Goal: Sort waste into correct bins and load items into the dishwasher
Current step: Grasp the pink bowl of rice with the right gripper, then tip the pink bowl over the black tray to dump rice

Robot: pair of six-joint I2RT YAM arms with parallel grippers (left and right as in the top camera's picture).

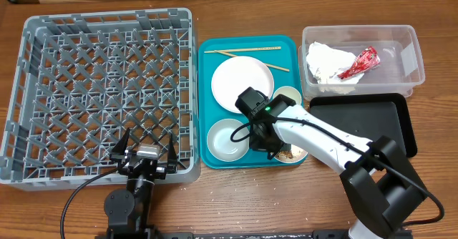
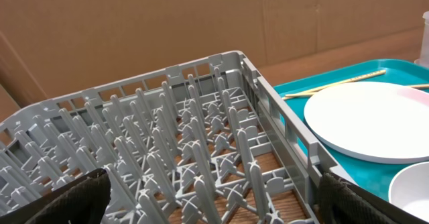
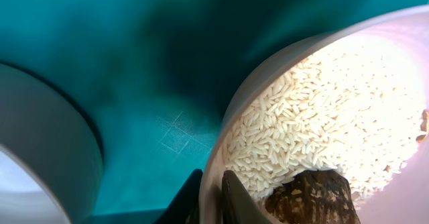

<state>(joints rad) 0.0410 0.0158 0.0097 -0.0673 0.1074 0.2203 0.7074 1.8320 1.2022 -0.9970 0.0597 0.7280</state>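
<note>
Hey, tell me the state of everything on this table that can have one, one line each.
Grey plastic lattice dish rack: empty.
Clear plastic rectangular tub: holds crumpled white paper napkin and shiny red wrapper.
Shallow black rectangular tray: empty.
Round white plate: bare, flat on teal serving tray.
Pale round bowl: holds rice grains.
Left gripper: open, empty.
Right gripper: shut on that bowl's rim.

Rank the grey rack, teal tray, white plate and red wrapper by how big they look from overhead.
Largest to smallest:
1. grey rack
2. teal tray
3. white plate
4. red wrapper
</note>
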